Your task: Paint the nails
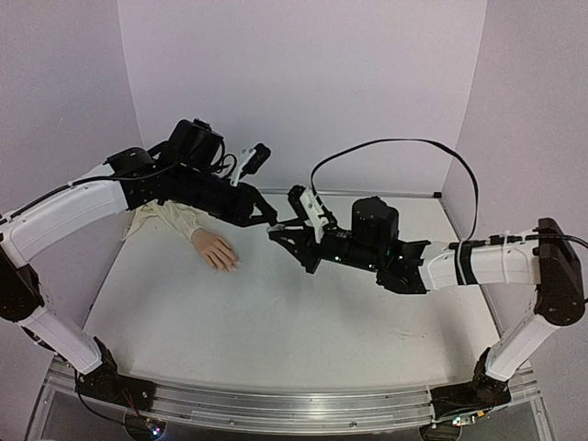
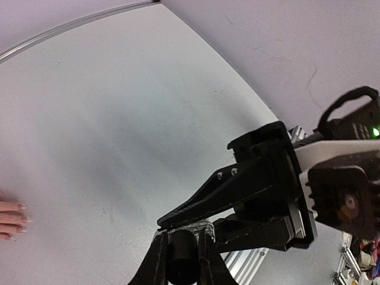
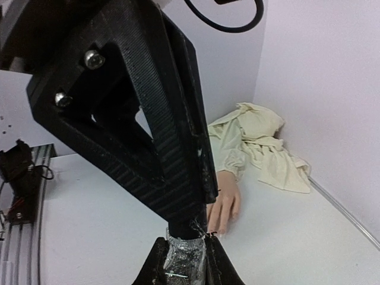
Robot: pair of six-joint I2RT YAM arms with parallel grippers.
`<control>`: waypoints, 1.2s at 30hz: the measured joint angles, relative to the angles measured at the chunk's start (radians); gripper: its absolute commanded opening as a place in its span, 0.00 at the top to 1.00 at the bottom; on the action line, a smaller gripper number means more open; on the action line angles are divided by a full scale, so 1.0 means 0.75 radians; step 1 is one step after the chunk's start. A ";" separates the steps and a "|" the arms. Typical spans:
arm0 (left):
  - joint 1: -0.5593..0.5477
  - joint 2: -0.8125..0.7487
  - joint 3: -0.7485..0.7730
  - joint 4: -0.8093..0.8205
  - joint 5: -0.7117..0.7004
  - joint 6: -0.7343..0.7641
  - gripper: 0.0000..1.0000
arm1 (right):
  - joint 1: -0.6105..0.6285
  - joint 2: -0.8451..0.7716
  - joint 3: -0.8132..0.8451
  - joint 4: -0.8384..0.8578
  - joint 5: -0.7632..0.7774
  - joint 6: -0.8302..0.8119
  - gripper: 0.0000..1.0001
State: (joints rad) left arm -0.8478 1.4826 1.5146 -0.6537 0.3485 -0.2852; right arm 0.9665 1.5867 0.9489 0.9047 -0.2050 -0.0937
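Beside mannequin hand [image 1: 218, 250]: noted left gripper [image 1: 271, 221] clamped on dark cap [image 2: 181, 255], right gripper [image 1: 278, 236] clamped on glittery bottle [image 3: 183, 258].

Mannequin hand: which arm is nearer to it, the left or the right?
Left. The left arm passes just behind the mannequin hand, above its sleeve. The right arm lies to the right of it in the top view, apart.

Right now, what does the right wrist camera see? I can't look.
The right gripper grips a glittery polish bottle while the left gripper pinches its dark cap from above. Behind lies the mannequin hand with its cream sleeve.
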 measured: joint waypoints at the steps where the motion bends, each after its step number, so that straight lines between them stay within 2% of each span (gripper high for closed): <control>1: -0.003 0.006 0.003 -0.006 -0.037 -0.002 1.00 | 0.013 0.017 0.003 0.015 0.068 -0.021 1.00; 7: -0.003 0.076 0.005 -0.012 -0.192 -0.009 1.00 | 0.042 0.144 0.035 0.090 0.308 -0.109 1.00; 13: 0.006 0.110 0.005 -0.010 -0.234 -0.011 1.00 | 0.024 0.193 0.066 0.078 0.289 -0.091 1.00; 16: 0.017 0.110 0.005 0.001 -0.198 0.026 1.00 | -0.032 0.193 0.070 0.076 0.115 -0.022 1.00; 19: 0.038 0.110 0.000 0.011 -0.096 0.119 1.00 | -0.111 0.193 0.078 0.069 -0.156 0.093 1.00; 24: 0.071 0.097 -0.029 0.060 0.238 0.413 1.00 | -0.244 0.193 0.095 0.091 -0.764 0.405 1.00; 28: 0.077 0.074 -0.020 0.004 0.452 0.589 1.00 | -0.260 0.193 0.103 0.156 -1.084 0.623 1.00; 34: 0.077 0.074 0.009 -0.071 0.650 0.725 0.99 | -0.248 0.185 0.100 0.237 -1.253 0.722 1.00; 36: 0.076 0.072 0.017 -0.082 0.666 0.733 0.90 | -0.244 0.168 0.087 0.240 -1.244 0.708 1.00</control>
State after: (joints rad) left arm -0.7910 1.5364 1.5272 -0.7151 0.8482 0.2646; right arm 0.7837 1.7130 1.0142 1.0847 -1.1381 0.4374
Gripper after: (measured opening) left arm 0.151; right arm 0.174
